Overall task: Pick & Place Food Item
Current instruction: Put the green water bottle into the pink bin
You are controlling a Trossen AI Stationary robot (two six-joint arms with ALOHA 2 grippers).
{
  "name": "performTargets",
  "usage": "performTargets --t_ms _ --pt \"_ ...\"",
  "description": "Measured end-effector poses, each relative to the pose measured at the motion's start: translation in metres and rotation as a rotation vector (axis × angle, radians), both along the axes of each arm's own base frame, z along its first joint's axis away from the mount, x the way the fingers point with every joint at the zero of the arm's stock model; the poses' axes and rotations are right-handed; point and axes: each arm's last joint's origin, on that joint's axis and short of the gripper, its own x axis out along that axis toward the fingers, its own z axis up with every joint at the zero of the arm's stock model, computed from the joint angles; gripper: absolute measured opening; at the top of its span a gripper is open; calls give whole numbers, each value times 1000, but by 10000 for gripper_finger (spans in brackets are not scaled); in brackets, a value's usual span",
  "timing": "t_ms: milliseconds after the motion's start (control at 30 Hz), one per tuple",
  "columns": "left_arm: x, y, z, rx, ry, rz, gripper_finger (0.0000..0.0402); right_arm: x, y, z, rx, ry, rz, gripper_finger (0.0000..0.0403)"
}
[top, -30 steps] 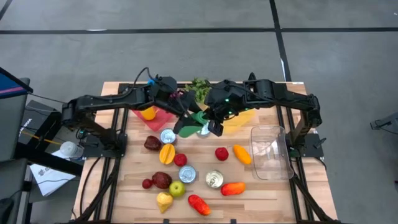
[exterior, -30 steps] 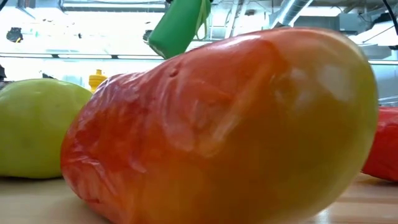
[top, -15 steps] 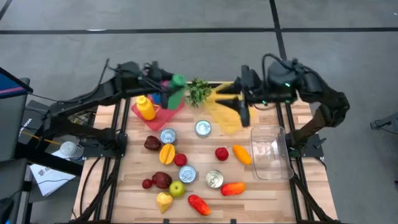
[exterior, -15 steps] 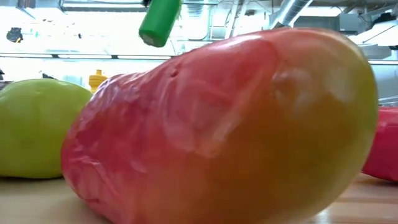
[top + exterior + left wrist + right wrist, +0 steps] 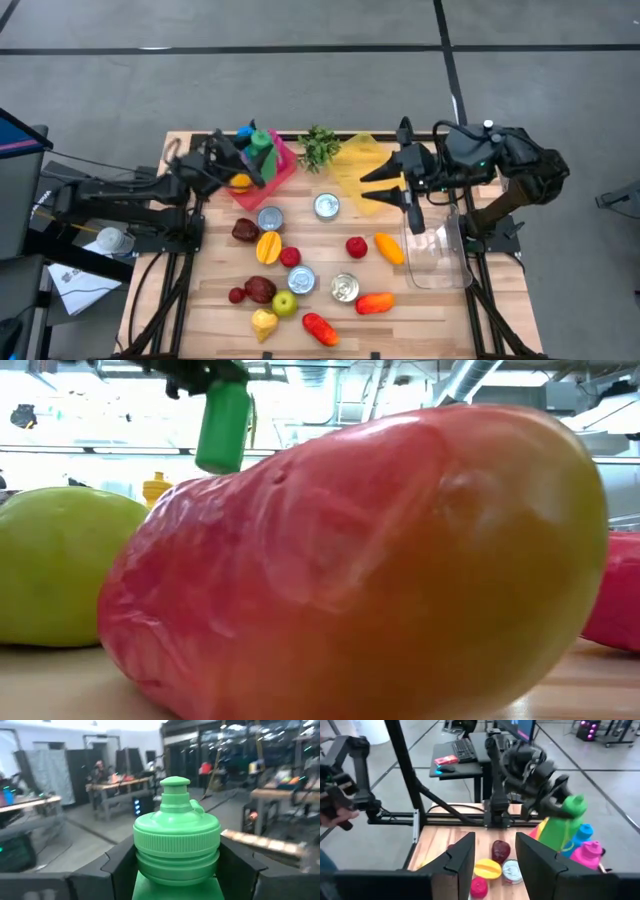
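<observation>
A green bottle [image 5: 263, 146] with a screw cap [image 5: 176, 837] hangs over the red bin [image 5: 283, 168] at the table's far left, with my left gripper [image 5: 252, 160] shut on it. In the low view the green bottle [image 5: 222, 426] hangs down behind a big red-orange fruit [image 5: 350, 560]. The right wrist view shows the green bottle [image 5: 561, 827] beside a pink bottle [image 5: 587, 855] and a blue bottle [image 5: 583, 832]. My right gripper [image 5: 398, 185] hovers open over the yellow bin [image 5: 355, 165], with nothing between its fingers [image 5: 465, 855]. My left gripper pinches the bottle's upper body just under the cap [image 5: 145, 887] between its two fingers [image 5: 115, 867], one on each side. The fingers come in about level from the table's left. The bottle stands nearly upright, cap up, its body hanging below the fingers and clear of the bin.
Loose fruit and four cans [image 5: 301, 280] lie over the table's middle and near side. A clear container [image 5: 435, 245] sits at the right, leafy greens [image 5: 320, 146] at the far middle, and a yellow bottle [image 5: 240, 181] in the red bin. A green apple [image 5: 60, 565] lies near the low camera.
My left gripper has carried the green bottle from the table's middle toward the far left, over the red bin, and the bottle has turned from slanting to nearly upright. My right gripper has drawn back toward the table's right edge and risen.
</observation>
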Motion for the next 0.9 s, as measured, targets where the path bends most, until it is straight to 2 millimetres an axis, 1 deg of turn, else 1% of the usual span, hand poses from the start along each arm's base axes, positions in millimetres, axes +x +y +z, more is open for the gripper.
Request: performTargets --t_ms 67,100,233,367,467,533,600,667,800,900 --pt "6 -2 -17 -12 33 67 211 -1 0 0 1 6 -3 135" --pt "9 -3 -22 -11 46 104 208 -2 0 0 6 5 -4 135" --pt "19 -9 -33 27 110 231 200 -2 0 -1 24 20 -3 135" --pt "35 -12 -45 24 114 220 213 -3 1 -3 30 41 0 134" --pt "44 -13 -56 -5 115 298 215 -5 4 -4 33 55 10 135" --pt "47 -13 -60 -18 113 368 209 -5 6 -5 43 61 15 134" --pt "47 -15 -62 -21 115 397 204 -6 9 -5 49 63 23 134" --pt "47 -17 -61 -24 105 393 203 -7 11 -5 54 63 29 134" --pt "46 -17 -62 -56 60 394 216 -8 15 -5 54 64 46 134" --pt "45 -17 -75 -62 85 401 217 -8 17 -5 54 64 54 134"
